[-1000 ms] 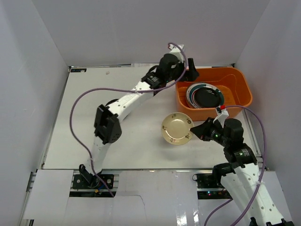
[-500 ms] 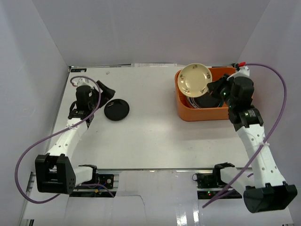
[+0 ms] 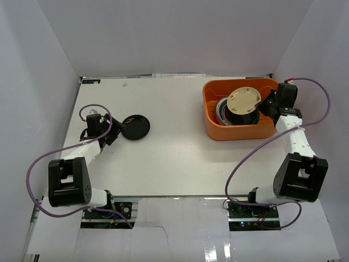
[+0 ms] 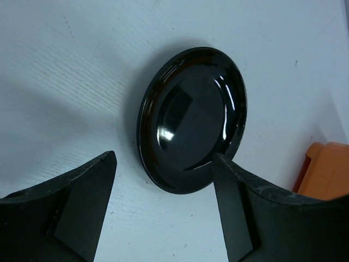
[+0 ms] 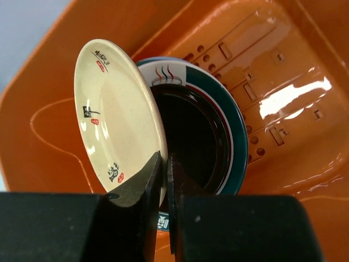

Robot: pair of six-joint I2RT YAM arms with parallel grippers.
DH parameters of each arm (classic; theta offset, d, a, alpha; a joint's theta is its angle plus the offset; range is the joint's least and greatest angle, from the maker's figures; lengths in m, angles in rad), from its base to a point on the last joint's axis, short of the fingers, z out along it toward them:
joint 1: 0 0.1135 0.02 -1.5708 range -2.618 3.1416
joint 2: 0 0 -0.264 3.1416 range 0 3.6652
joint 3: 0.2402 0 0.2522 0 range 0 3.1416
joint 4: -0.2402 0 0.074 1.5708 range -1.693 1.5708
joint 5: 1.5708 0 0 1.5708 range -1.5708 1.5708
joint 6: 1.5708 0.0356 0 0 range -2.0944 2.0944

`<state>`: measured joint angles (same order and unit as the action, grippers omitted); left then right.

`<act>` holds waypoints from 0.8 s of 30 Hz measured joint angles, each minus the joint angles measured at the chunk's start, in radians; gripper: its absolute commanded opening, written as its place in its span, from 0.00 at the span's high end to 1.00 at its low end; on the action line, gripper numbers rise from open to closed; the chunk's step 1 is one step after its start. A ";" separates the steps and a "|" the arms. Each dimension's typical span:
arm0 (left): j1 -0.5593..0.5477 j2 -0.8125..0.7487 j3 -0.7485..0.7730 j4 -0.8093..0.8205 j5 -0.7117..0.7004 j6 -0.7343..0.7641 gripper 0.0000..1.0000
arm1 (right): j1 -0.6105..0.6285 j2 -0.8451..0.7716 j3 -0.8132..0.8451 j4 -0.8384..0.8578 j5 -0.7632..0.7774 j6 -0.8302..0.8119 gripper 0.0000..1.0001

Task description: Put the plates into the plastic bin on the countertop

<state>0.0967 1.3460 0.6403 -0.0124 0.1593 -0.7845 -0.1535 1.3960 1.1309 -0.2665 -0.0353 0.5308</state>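
Observation:
The orange plastic bin (image 3: 240,135) stands at the back right of the white countertop (image 3: 174,158). My right gripper (image 3: 262,105) is shut on the rim of a cream plate (image 3: 244,101) with red and black marks, holding it tilted over the stack in the bin. In the right wrist view the gripper (image 5: 165,159) pinches the cream plate (image 5: 117,109) above a black plate (image 5: 191,142) lying on a white plate with a green-red rim (image 5: 235,128). A second glossy black plate (image 3: 135,127) lies flat at the left. My left gripper (image 3: 115,132) is open just beside it, its fingers (image 4: 87,191) short of the plate (image 4: 191,120).
White walls close in the table on the left, back and right. The bin's slotted bottom (image 5: 272,93) is bare to the right of the stack. The bin's corner (image 4: 324,172) shows at the right edge of the left wrist view.
My right gripper carried the cream plate from the table's middle up over the bin and down over the stack. My left arm swung from the bin to the black plate at the left.

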 measured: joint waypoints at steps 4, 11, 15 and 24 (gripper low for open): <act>0.000 0.084 0.004 0.019 0.015 -0.002 0.28 | -0.002 0.029 -0.034 0.009 -0.005 0.025 0.69; 0.000 0.175 0.029 0.047 0.033 -0.002 0.46 | -0.003 -0.011 -0.080 0.034 -0.008 0.056 0.29; 0.000 0.217 0.032 0.071 0.043 -0.008 0.67 | -0.003 -0.109 -0.105 0.068 -0.057 0.072 0.27; 0.000 0.254 0.045 0.121 0.063 -0.014 1.00 | 0.366 -0.340 -0.234 0.235 -0.103 0.087 0.24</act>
<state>0.0971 1.6001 0.6853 0.1081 0.2222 -0.7982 0.2127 1.0561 0.8970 -0.0319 -0.1387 0.6182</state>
